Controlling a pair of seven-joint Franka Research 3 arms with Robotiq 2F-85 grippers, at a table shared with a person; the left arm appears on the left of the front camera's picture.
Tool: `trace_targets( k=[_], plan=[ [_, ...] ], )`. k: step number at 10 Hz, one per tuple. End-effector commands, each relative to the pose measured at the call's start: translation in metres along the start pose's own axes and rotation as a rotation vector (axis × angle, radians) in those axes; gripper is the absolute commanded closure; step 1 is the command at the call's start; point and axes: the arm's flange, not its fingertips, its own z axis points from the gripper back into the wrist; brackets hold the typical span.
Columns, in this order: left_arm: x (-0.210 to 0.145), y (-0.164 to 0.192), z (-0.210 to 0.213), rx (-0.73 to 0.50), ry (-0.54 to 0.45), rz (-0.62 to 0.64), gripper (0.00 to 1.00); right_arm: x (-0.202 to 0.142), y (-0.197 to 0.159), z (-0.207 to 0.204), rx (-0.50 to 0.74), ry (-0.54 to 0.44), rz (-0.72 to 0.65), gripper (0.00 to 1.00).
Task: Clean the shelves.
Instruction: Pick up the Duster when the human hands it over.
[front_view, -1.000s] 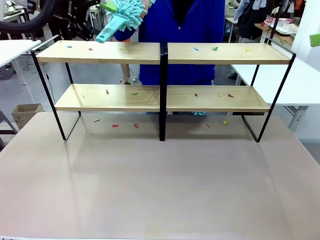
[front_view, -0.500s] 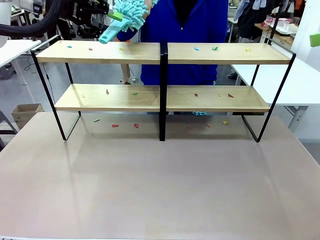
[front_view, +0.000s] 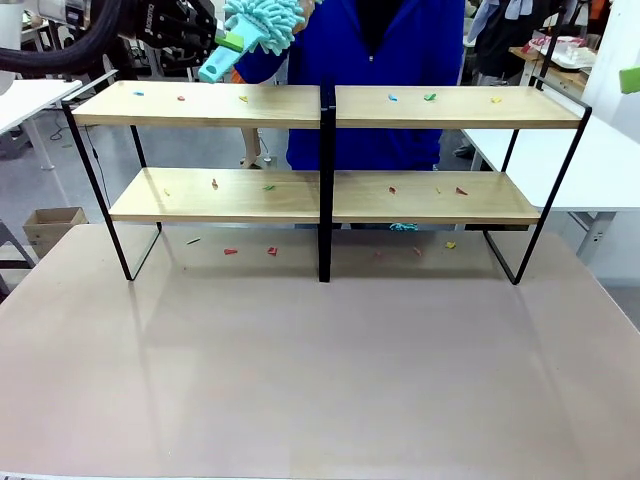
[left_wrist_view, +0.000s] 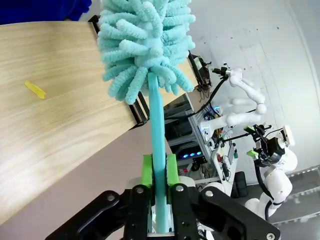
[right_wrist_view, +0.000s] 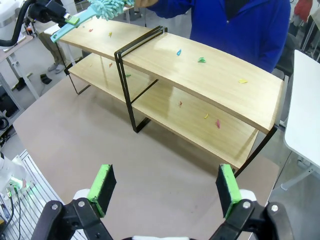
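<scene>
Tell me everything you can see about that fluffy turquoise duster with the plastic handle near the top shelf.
The fluffy turquoise duster has a shaggy head of soft, noodle-like strands on a slim, smooth plastic handle of the same colour. The black left gripper is shut on the handle, green pads on both sides. The duster slants above the left end of the light wood, black-framed shelves, head uppermost, seemingly clear of the boards.

person in blue (front_view: 365, 75), cardboard box (front_view: 52, 226) (on the floor), white side table (front_view: 610, 168)
</scene>
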Motion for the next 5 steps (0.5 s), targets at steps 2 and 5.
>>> trace_targets(
  k=[2, 5],
  plan=[
    [-0.024, -0.008, 0.026, -0.019, -0.021, -0.061, 1.00, 0.000, 0.000, 0.000, 0.002, 0.000, 0.000, 0.00],
    [-0.099, -0.010, 0.145, 0.126, 0.256, -0.359, 1.00, 0.000, 0.000, 0.000, 0.002, 0.000, 0.000, 0.00]
  ],
)
